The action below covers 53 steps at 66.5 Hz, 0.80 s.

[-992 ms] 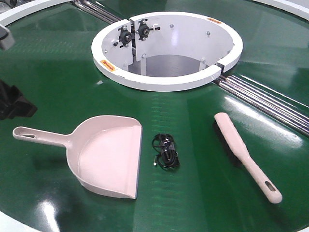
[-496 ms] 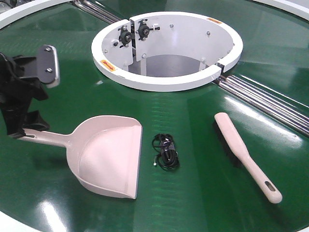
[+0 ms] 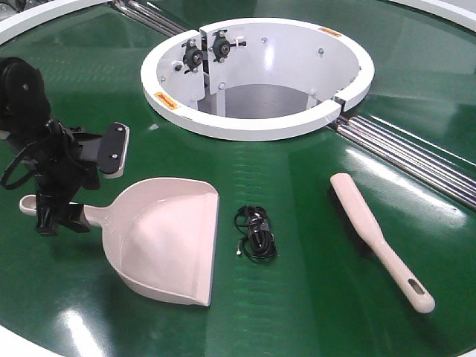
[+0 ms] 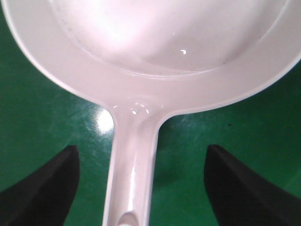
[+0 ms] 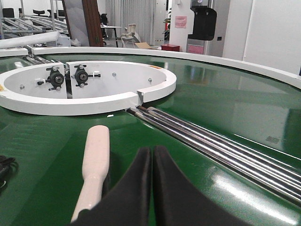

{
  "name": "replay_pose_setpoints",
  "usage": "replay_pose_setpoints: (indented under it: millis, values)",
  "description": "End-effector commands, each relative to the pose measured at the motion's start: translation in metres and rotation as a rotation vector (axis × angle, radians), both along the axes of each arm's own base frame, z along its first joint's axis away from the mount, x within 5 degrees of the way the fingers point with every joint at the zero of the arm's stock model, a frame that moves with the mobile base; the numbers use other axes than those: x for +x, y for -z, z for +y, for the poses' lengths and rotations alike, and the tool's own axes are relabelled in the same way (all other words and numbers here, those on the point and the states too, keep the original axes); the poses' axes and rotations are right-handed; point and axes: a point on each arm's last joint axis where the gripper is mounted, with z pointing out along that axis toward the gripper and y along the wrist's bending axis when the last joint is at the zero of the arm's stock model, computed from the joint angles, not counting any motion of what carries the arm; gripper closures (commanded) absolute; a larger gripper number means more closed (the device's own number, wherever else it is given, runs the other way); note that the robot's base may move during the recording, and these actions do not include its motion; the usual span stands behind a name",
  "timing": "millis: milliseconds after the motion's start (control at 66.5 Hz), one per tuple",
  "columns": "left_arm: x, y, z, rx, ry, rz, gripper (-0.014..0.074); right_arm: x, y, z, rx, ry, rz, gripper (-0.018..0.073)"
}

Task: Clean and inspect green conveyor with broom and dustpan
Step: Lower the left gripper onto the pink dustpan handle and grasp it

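Observation:
The pale pink dustpan (image 3: 167,238) lies on the green conveyor (image 3: 312,297), its handle pointing left. My left gripper (image 3: 58,214) is low over that handle, open. In the left wrist view the handle (image 4: 134,165) runs between the two dark fingers, with green belt showing on both sides, so nothing is gripped. The left gripper (image 4: 141,148) faces the scoop (image 4: 155,47). The broom (image 3: 375,238) lies at the right, handle toward the front. In the right wrist view my right gripper (image 5: 152,150) is shut and empty, just right of the broom (image 5: 96,155).
A small black cable bundle (image 3: 255,233) lies between dustpan and broom. The white ring opening (image 3: 256,128) sits at the back centre. Silver rollers (image 3: 416,160) cross the belt at the right, close beyond the broom. The white rim runs along the front edge.
My left arm came in from the left edge and dropped down over the dustpan handle, fingers now astride it. Dustpan, broom and cable have not moved.

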Motion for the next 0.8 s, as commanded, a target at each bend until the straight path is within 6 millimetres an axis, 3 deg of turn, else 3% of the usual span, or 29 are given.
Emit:
replay_pose_setpoints:
  millis: [0,571,782]
  values:
    - [0.000,-0.018,-0.003,-0.015,0.018,-0.069,0.0083,-0.001,0.000,0.000,-0.006,0.006,-0.069,0.0569]
    - [0.018,0.019,0.000,0.061,0.033,0.003,0.0086,-0.001,0.000,0.000,-0.006,0.006,-0.069,0.0569]
    - [0.022,0.033,0.002,0.094,0.039,0.039,0.0181,-0.001,0.000,0.000,-0.006,0.006,-0.069,0.0569]
